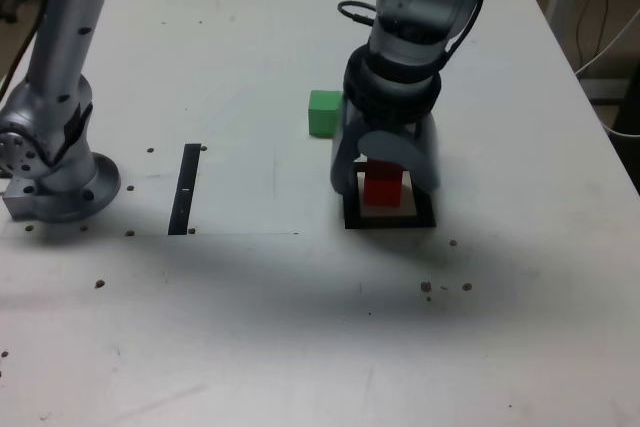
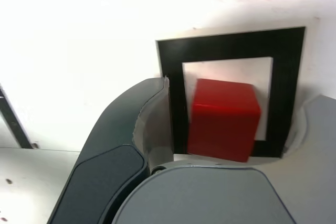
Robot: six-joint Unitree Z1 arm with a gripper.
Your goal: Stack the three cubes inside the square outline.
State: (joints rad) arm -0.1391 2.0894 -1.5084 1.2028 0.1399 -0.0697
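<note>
Red cube in the square, pincer spread around it.

We see the gripper [image 1: 384, 169] pointing down over the square [image 1: 390, 217], its jaws parted with a gap on each side of the red cube [image 1: 382, 187], so it is released, grasping nothing. In the wrist view the red cube [image 2: 224, 119] sits on the square's [image 2: 231, 43] white centre, overlapping the black border on one side. We count two cubes: one red, and one green cube [image 1: 323, 112] on the table [image 1: 300, 327] just beside the arm; one square.
</note>
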